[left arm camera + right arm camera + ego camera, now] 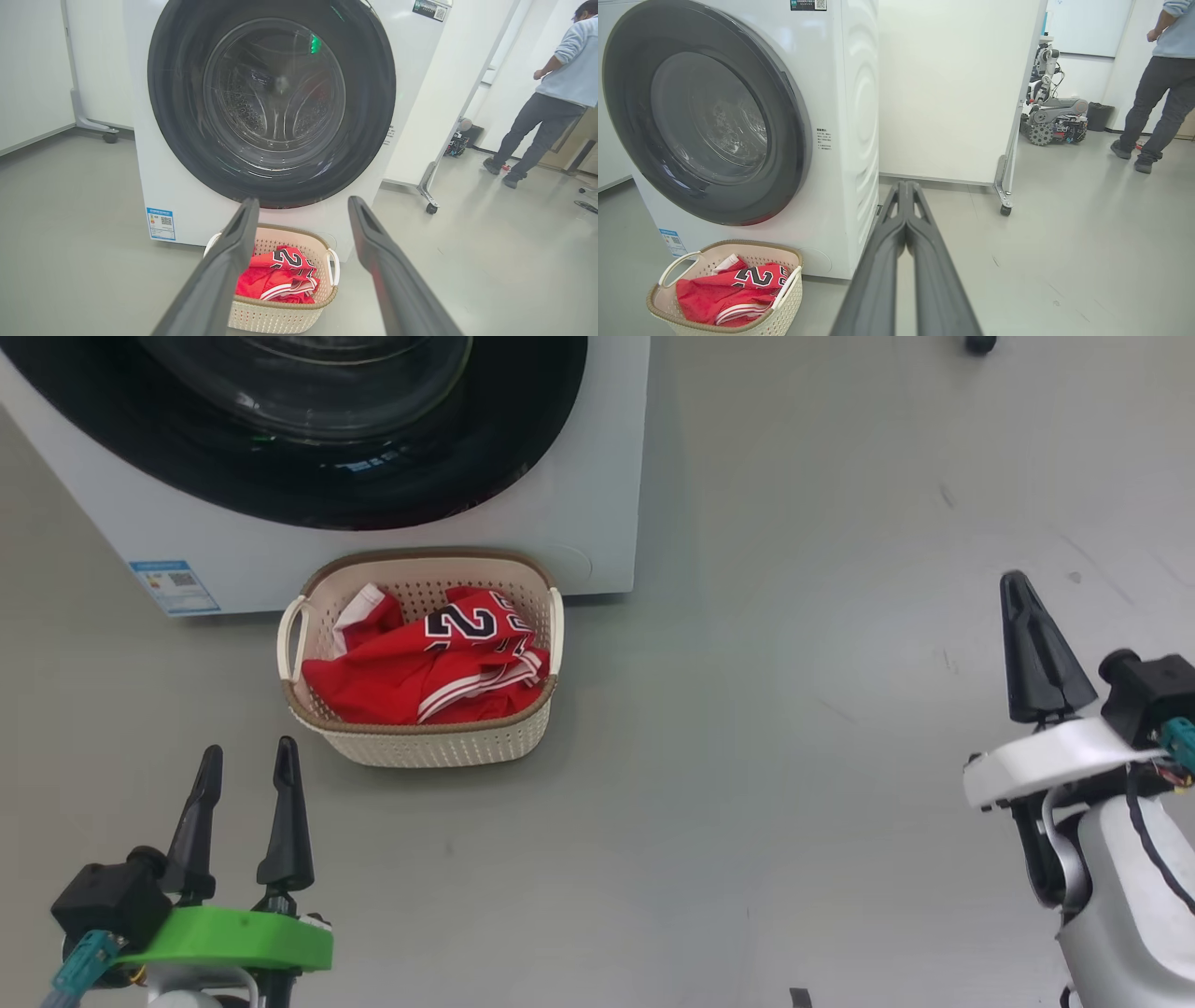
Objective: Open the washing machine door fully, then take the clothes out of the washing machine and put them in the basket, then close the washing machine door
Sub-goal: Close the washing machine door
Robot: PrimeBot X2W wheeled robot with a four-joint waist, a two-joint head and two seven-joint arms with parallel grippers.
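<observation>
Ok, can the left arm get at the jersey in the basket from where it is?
Probably yes. The left end effector is open and empty, the basket sits on the floor just ahead of it with its top uncovered, the jersey lies inside, and nothing stands between them.

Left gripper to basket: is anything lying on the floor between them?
No. In the head view the stretch of grey floor between the open left gripper and the basket is bare; the clothes lie inside the basket.

Upper washing machine door [308, 495] off-frame (label [175, 586] print too small)
</observation>
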